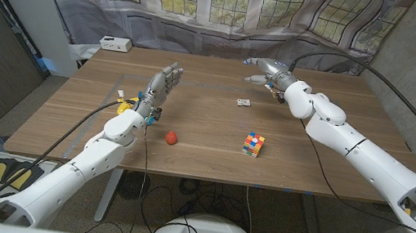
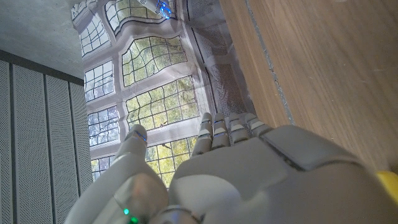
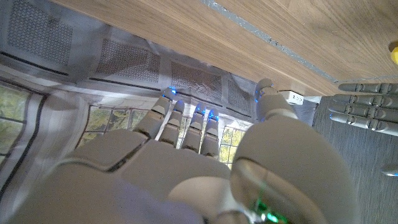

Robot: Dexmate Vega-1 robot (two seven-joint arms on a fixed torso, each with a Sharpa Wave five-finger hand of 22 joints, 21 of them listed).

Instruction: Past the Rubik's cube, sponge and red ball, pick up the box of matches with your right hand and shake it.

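Observation:
The small box of matches (image 1: 243, 102) lies on the wooden table (image 1: 209, 162) past the middle. Nearer the front stand the Rubik's cube (image 1: 253, 144) and the red ball (image 1: 171, 137). The yellow sponge (image 1: 123, 106) peeks out beside my left wrist, and its edge (image 2: 389, 185) shows in the left wrist view. My right hand (image 1: 266, 72) hovers over the table's far part, beyond the matches and apart from them, fingers stretched out and holding nothing. My left hand (image 1: 159, 89) stands with its fingers straight, empty. The right wrist view shows my right hand (image 3: 186, 168) from behind.
A white box (image 1: 115, 43) sits at the far left corner of the table. A curtain with a window print (image 1: 233, 4) hangs behind the far edge. Cables run along both arms. My left hand's fingers (image 3: 367, 106) also appear in the right wrist view.

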